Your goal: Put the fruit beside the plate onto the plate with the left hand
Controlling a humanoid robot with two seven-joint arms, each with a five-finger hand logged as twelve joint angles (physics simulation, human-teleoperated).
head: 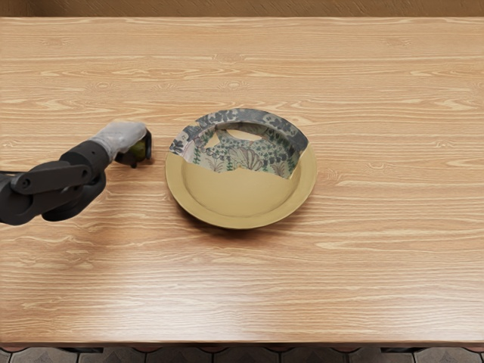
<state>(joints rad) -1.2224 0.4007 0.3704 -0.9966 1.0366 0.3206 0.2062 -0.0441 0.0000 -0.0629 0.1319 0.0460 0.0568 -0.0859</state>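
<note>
No text, label, brand, number or sign can be read anywhere in the head view. The plate (240, 198) carries only a printed pattern of leaves and plants across its far part, with no lettering in it.
</note>
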